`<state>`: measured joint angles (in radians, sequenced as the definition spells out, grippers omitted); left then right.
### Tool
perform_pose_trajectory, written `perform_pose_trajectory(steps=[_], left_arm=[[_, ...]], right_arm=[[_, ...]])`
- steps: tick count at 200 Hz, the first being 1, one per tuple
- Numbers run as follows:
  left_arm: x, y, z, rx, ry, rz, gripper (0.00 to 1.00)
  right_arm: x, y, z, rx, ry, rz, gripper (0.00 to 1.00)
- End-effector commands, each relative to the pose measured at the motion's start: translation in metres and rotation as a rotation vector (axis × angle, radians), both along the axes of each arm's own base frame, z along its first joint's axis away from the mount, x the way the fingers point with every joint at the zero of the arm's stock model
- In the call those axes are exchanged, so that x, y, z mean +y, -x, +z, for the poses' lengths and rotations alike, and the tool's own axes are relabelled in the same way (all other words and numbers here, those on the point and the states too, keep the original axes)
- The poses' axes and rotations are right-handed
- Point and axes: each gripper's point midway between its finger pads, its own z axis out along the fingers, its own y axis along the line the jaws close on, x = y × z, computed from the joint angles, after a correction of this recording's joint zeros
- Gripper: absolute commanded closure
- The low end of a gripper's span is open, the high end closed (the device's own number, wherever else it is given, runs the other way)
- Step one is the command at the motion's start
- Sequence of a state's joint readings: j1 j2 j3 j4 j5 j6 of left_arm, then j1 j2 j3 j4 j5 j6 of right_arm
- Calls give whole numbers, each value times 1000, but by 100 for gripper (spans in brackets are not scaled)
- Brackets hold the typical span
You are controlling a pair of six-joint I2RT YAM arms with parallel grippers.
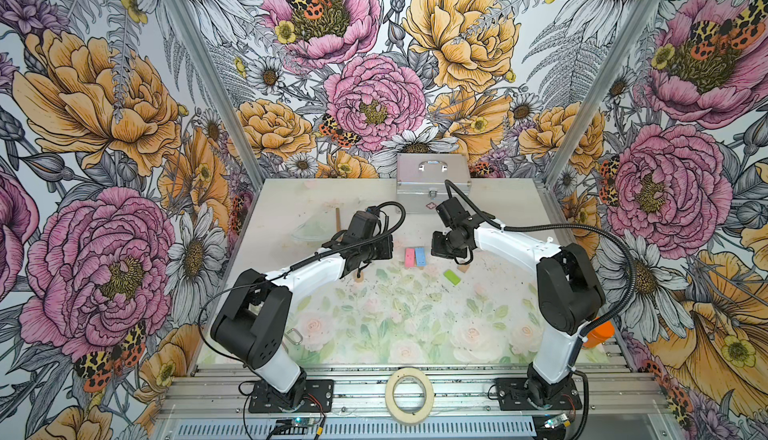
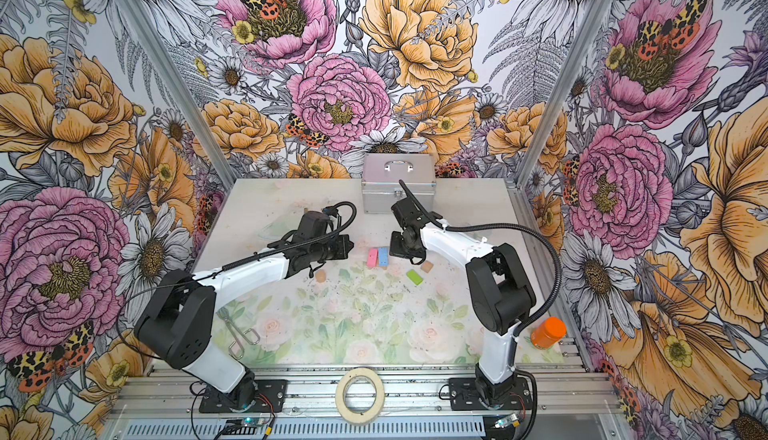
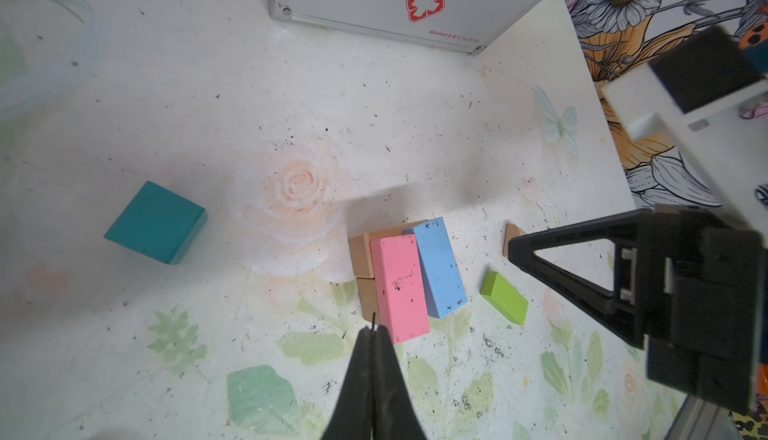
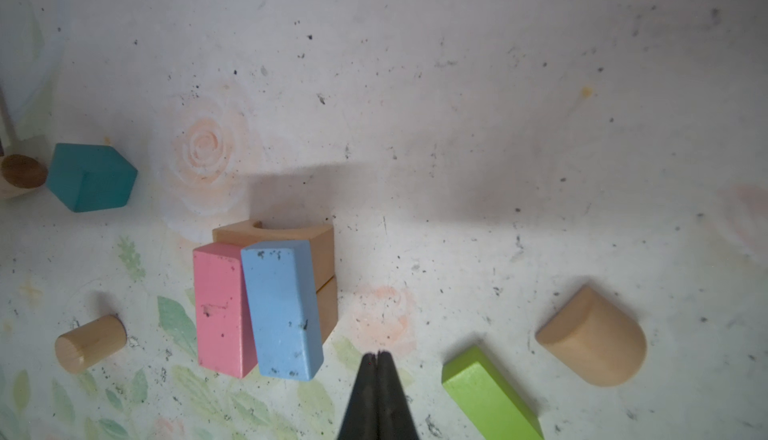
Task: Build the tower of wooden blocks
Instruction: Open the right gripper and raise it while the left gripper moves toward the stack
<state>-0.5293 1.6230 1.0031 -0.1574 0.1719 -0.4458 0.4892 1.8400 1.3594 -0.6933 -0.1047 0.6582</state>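
The tower is low: a pink brick (image 4: 220, 309) (image 1: 409, 258) and a light blue brick (image 4: 282, 309) (image 1: 420, 256) lie side by side on two tan blocks (image 4: 322, 250) (image 3: 361, 257). My left gripper (image 3: 374, 329) is shut and empty, hanging just beside the pink brick's end. On the stack's other side my right gripper (image 4: 378, 354) is also shut and empty, between the blue brick and a green brick (image 4: 486, 396) (image 2: 414, 277). Loose blocks lie around: a teal cube (image 3: 156, 221) (image 4: 89, 178), a tan cylinder (image 4: 89, 344) (image 2: 320, 275) and a tan half-round (image 4: 594, 336) (image 2: 426, 267).
A silver case (image 1: 432, 184) stands at the back of the table. A thin wooden stick (image 1: 338, 218) and a clear plastic piece (image 1: 309, 230) lie at the back left. A tape roll (image 1: 409, 394) sits on the front rail, an orange bottle (image 2: 548, 332) at the front right, a metal clip (image 2: 241, 340) at the front left.
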Motion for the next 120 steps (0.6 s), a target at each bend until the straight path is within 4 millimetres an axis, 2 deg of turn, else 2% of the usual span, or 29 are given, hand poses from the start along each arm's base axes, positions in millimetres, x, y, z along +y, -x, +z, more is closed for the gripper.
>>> perform_pose_trajectory(steps=[1, 57, 120], left_arm=[[-14, 0, 3, 21, 20, -35, 100], [-26, 2, -10, 67, -3, -67, 100], [-28, 2, -25, 118, -32, -70, 100]], right_arm=[[16, -6, 19, -63, -94, 17, 100], [21, -5, 10, -40, -121, 22, 100], [25, -3, 0, -13, -133, 24, 100]])
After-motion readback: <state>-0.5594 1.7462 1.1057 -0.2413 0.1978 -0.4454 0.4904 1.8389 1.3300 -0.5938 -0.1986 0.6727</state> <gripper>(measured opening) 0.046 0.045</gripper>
